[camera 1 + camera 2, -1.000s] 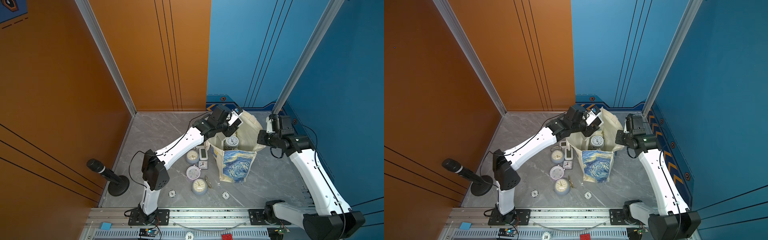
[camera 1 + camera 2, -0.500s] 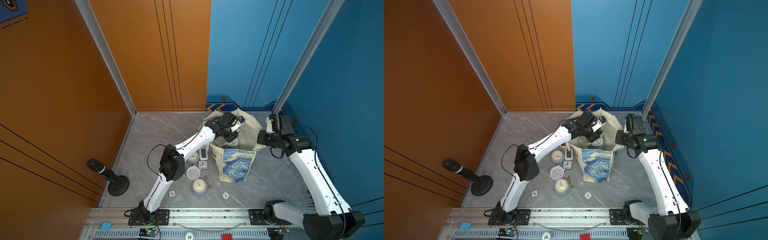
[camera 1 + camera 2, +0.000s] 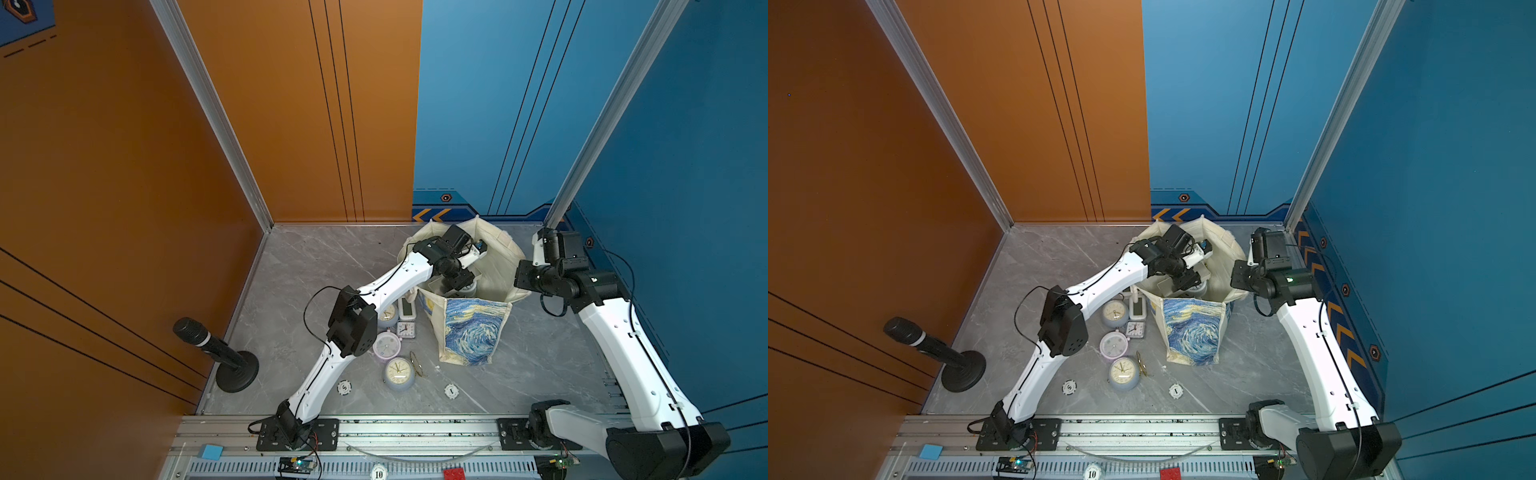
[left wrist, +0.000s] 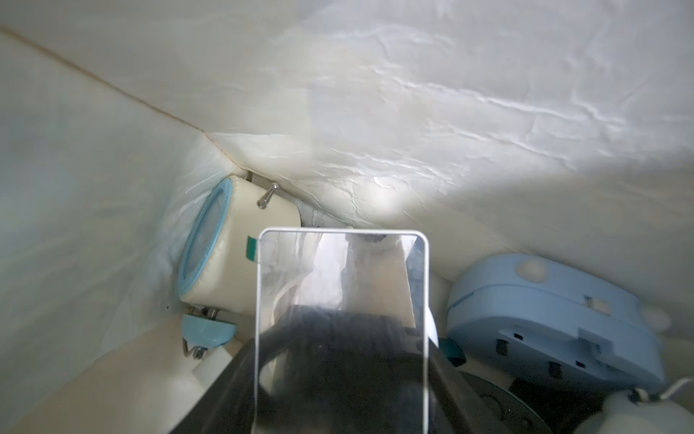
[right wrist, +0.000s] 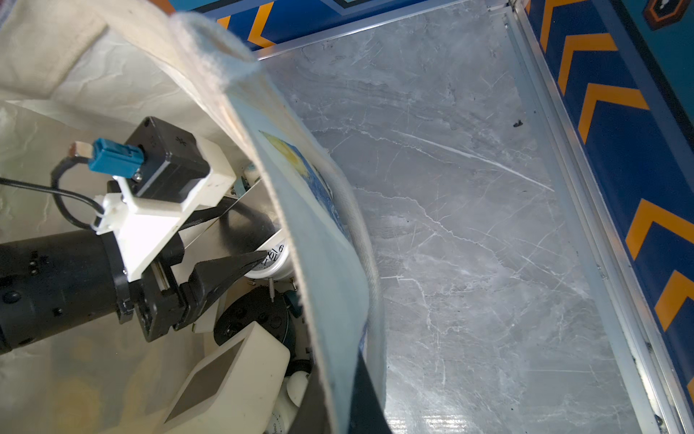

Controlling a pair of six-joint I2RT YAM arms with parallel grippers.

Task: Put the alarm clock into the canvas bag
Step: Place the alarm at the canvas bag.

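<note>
Reaching inside bag (image 3: 469,332): left gripper (image 5: 248,235), jaws half apart, clamps mirror clock (image 4: 341,300) — cream clock (image 4: 240,248) and blue clock (image 4: 544,319) lie just past its tips. Right gripper (image 3: 519,286), closed tight, pinches bag rim — beside left gripper.

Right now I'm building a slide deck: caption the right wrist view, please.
Left gripper holds a mirror-faced alarm clock inside the canvas bag, among other clocks.

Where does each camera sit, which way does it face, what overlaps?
Top views: above the front rail, facing down at the table; both arms.
Left wrist: inside the canvas bag, facing its lining; jaws hold the mirrored clock.
Right wrist: at the bag's rim, looking in; right gripper pinches it.
Shared: right wrist and top views show the left gripper.
</note>
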